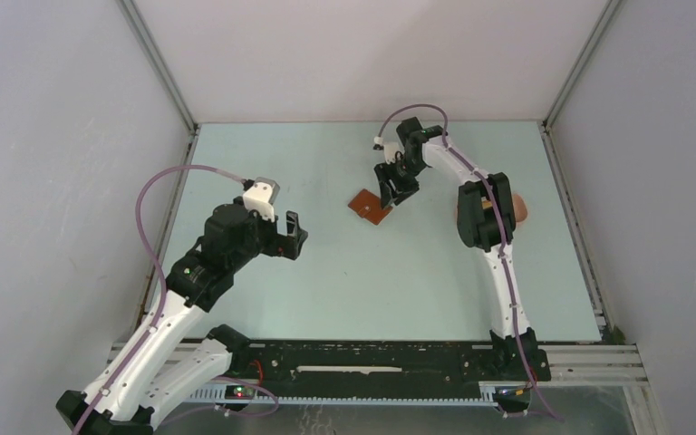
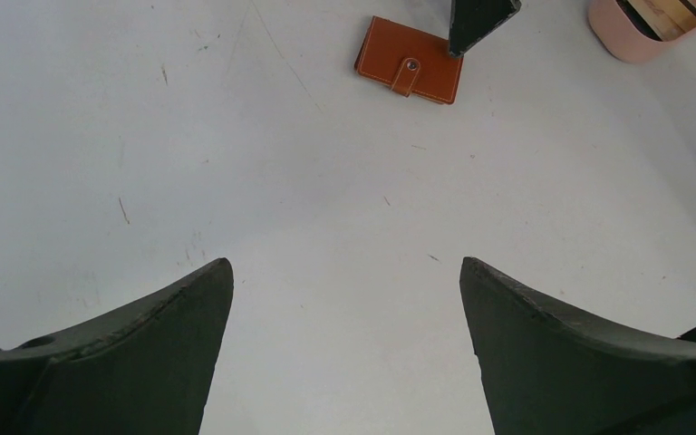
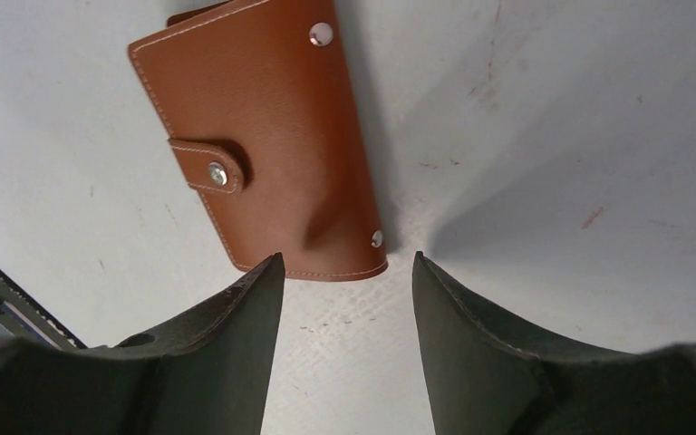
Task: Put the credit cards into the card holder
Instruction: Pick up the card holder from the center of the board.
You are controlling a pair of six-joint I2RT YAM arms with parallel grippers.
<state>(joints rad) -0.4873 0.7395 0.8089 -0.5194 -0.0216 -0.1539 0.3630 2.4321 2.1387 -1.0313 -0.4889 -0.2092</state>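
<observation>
The closed reddish-brown leather card holder [image 3: 254, 154], its tab snapped shut, lies flat on the pale tabletop [image 1: 344, 290]. The right pincer [image 3: 346, 258] hangs just over one short edge of it, jaws partly apart and gripping nothing. The left pincer [image 2: 344, 263] hovers well apart, spread wide and empty. A pink oval tray [image 2: 625, 41] sits beyond.

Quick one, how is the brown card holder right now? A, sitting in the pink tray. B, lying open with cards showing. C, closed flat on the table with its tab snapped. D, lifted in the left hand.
C: the card holder lies flat on the table, cover shut and its snap tab fastened over the edge.
</observation>
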